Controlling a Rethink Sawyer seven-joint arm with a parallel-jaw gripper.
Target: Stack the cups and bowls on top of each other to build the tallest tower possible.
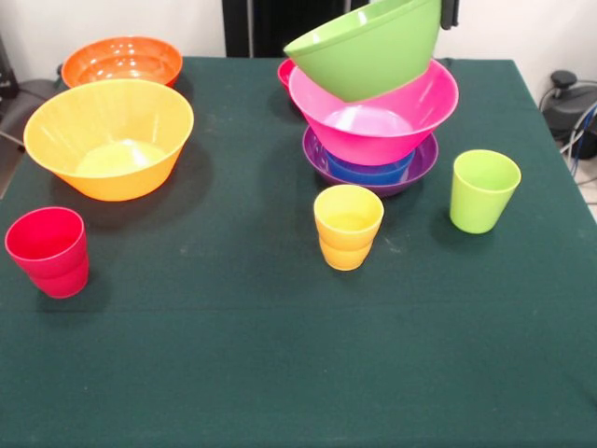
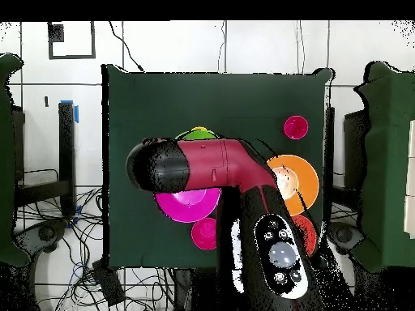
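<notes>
- The lime green bowl (image 1: pixel 367 47) hangs tilted just above the pink bowl (image 1: pixel 375 117), its rim at the gripper (image 1: pixel 450 13) in the top corner.
- Whether the fingers clamp that rim, I cannot tell.
- The pink one sits in the tower (image 1: pixel 371 140), over a blue bowl (image 1: pixel 369 170) nested in the purple bowl (image 1: pixel 410 172).
- The yellow cup (image 1: pixel 348 227) and green cup (image 1: pixel 483 190) stand on the worktop (image 1: pixel 280 364) nearby, the red cup (image 1: pixel 48 251) well apart.

Bright, even light from above; soft shadows beside bowls; faint glare on glossy plastic.
</notes>
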